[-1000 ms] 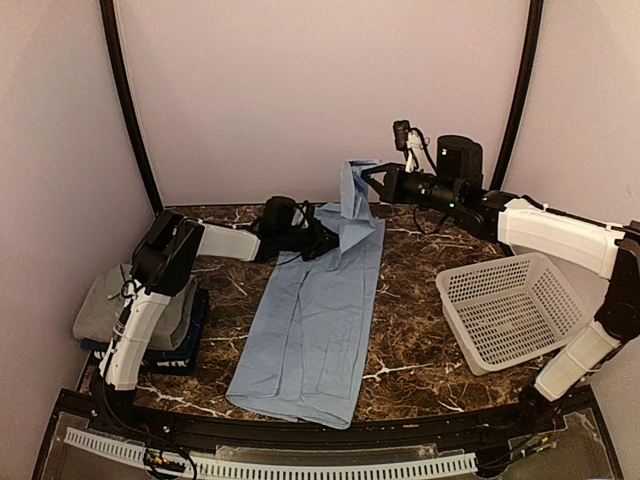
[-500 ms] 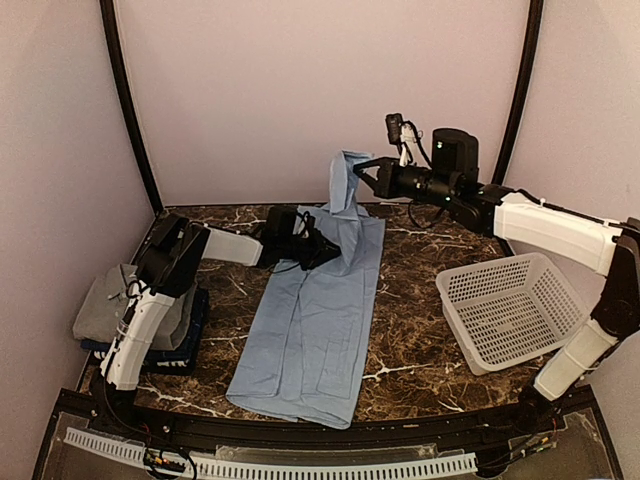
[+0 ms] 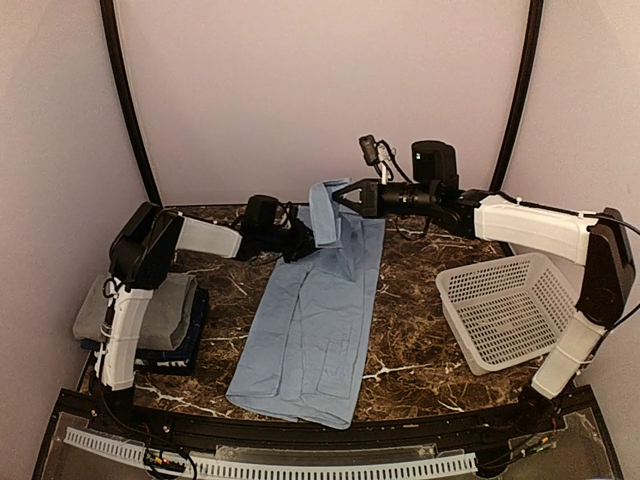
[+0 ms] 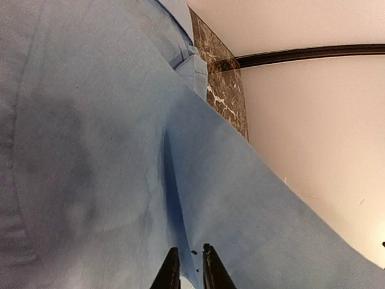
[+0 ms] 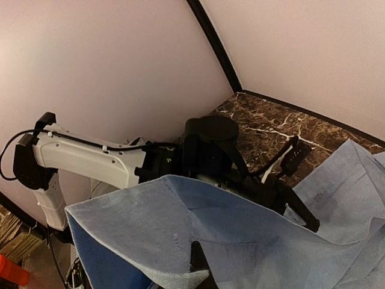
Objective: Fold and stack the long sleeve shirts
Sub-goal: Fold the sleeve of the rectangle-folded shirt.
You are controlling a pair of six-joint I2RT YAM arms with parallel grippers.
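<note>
- tabletop (image 3: 415, 300): dark marble.
- light blue shirt (image 3: 315, 320): laid lengthwise mid-tabletop, far end lifted off it.
- basket (image 3: 510, 310): white lattice, right side, apart from shirt.
- grey shirt (image 3: 100, 310): folded, atop navy shirt (image 3: 192, 330), left edge.
- R hand (image 3: 338, 197): clamped on light blue shirt's raised far end.
- L hand (image 4: 187, 271): low over shirt's far-left part, fingers narrow; can't tell if cloth's pinched.

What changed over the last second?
Right gripper, shut on the shirt's far end, carried that flap left and lower. Left gripper, fingers slightly apart, shifted slightly left too. The rest of the shirt, the folded stack and the basket stayed put.
</note>
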